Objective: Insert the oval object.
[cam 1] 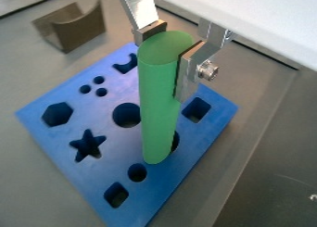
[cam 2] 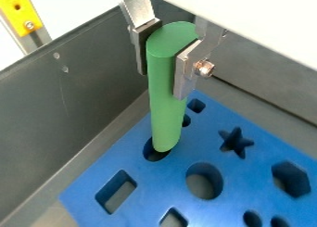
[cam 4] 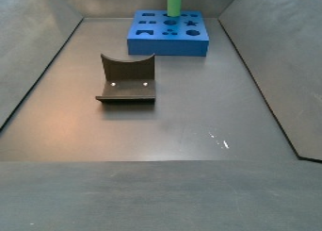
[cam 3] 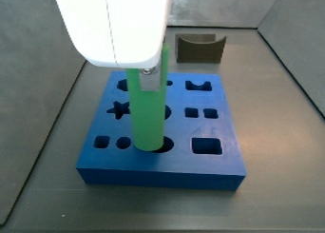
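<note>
The oval object, a long light-green rod [cam 1: 158,101], stands upright in my gripper [cam 1: 173,45], which is shut on its upper end. It also shows in a wrist view [cam 2: 168,92] with the gripper [cam 2: 168,45] clamped near its top. Its lower end meets a rounded hole in the blue block [cam 2: 247,189]; I cannot tell how deep it sits. In a side view the rod [cam 3: 150,118] rises from the front row of the block [cam 3: 165,165], below the white gripper body [cam 3: 114,28]. In a side view only the rod [cam 4: 175,1] shows over the block [cam 4: 170,41].
The blue block [cam 1: 62,129] has several other holes: a star, a hexagon, squares and circles. The dark fixture [cam 4: 126,79] stands on the grey floor apart from the block, also in a side view [cam 3: 197,48]. Grey tray walls [cam 2: 74,73] enclose the area.
</note>
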Motion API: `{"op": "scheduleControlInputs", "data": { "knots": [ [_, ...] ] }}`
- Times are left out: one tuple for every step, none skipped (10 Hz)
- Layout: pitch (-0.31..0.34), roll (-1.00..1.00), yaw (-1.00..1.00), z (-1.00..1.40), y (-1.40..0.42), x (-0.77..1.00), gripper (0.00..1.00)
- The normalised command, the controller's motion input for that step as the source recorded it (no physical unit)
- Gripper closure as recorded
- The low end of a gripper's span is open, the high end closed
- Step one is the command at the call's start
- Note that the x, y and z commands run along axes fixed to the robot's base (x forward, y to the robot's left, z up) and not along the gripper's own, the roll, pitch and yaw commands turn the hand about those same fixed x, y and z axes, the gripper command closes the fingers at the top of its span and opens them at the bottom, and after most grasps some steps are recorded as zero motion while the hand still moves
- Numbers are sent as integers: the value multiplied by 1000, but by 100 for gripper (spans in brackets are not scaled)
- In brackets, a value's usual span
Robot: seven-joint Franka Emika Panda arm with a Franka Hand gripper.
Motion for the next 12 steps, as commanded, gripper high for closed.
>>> {"op": "scheduleControlInputs", "data": {
  "knots": [
    [-29, 83, -143, -394, -163, 466, 100],
    [-34, 83, 0, -297, -180, 197, 100],
    [-23, 86, 0, -377, -149, 317, 100],
    [0, 103, -26, -351, -9, 389, 100],
    [0, 164, -123, -211, 69, 66, 100],
    [0, 121, 0, -183, 109, -74, 100],
    [0, 140, -37, -200, 17, -217, 100],
    [-21, 0, -86, -251, 0, -374, 100],
    [0, -13, -14, -214, 0, -274, 100],
    [0, 0, -17, -154, 0, -134, 100],
    [0, 19, -29, -180, 0, 14, 100],
    [0, 27, 0, -269, -6, 186, 100]
  ]
}}
